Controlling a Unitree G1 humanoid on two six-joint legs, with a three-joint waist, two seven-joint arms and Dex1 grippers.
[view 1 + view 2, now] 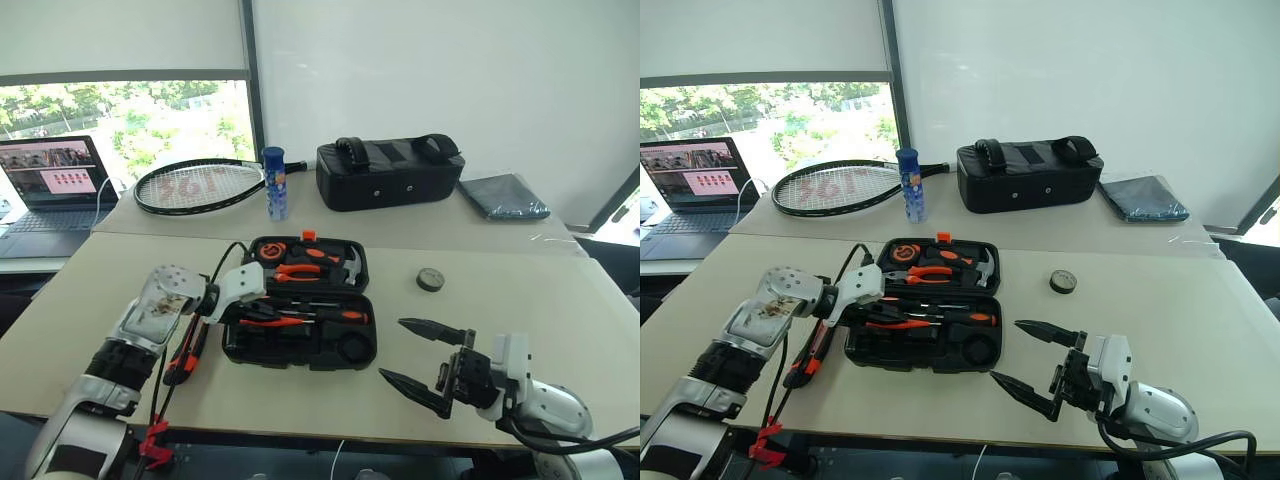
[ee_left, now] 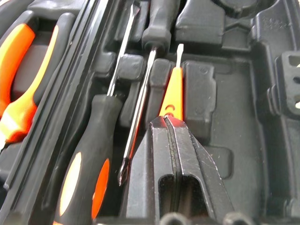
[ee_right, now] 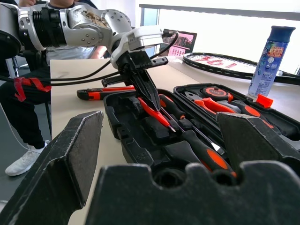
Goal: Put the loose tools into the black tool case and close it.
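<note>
The black tool case (image 1: 292,354) lies open in the middle of the table. My left gripper (image 1: 262,312) hangs over its near half, shut on the small orange tester screwdriver (image 2: 172,89), whose tip angles down into the moulded slots (image 3: 157,115). Two orange-and-black screwdrivers (image 2: 86,173) (image 1: 343,316) lie in the same half. The long orange-and-black utility knife (image 1: 186,354) rests on the table left of the case, under my left arm. The small black tape roll (image 1: 431,279) sits on the table right of the case. My right gripper (image 1: 420,355) hovers open near the table's front edge, right of the case.
Orange-handled pliers (image 1: 300,270), a hammer and a round tape measure sit in the case's far half. At the back stand a black fabric bag (image 1: 390,172), a blue spray can (image 1: 275,183), a racket (image 1: 200,186), a laptop (image 1: 50,190) and a dark pouch (image 1: 503,196). A person (image 3: 28,108) sits behind my left arm.
</note>
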